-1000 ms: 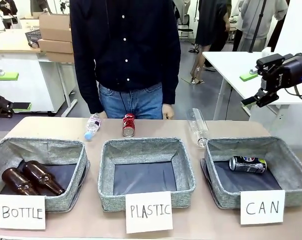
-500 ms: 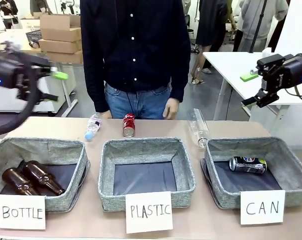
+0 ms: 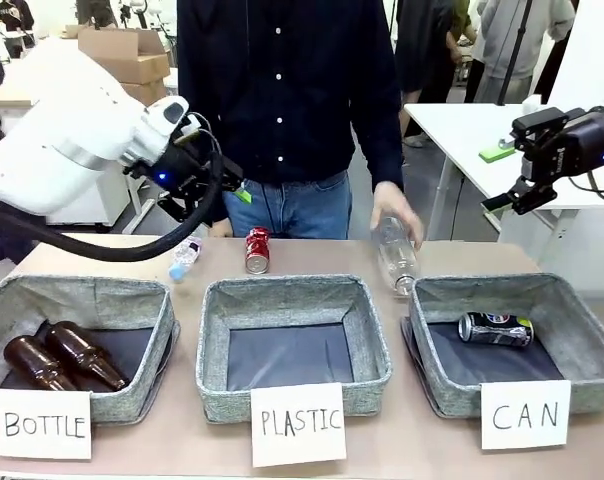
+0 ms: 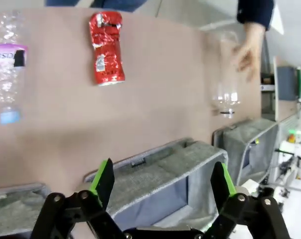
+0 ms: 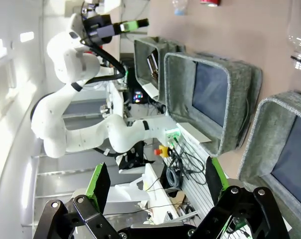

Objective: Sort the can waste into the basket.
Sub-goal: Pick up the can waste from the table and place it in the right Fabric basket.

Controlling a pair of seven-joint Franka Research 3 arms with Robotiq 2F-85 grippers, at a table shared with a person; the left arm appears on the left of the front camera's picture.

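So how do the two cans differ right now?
The red can is crumpled; the dark can looks nearly intact. The red can lies on the table behind the PLASTIC basket; the dark can is inside the CAN basket. Both lie on their sides, ungripped.

One can [image 3: 495, 329] lies in the rightmost basket [image 3: 452, 396], the other can [image 3: 257, 250] on the table [image 3: 327, 258] behind the middle basket [image 3: 218, 388].

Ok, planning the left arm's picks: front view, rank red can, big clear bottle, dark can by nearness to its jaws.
1. red can, mid-table.
2. big clear bottle, farther right.
3. dark can, in the CAN basket, far right.
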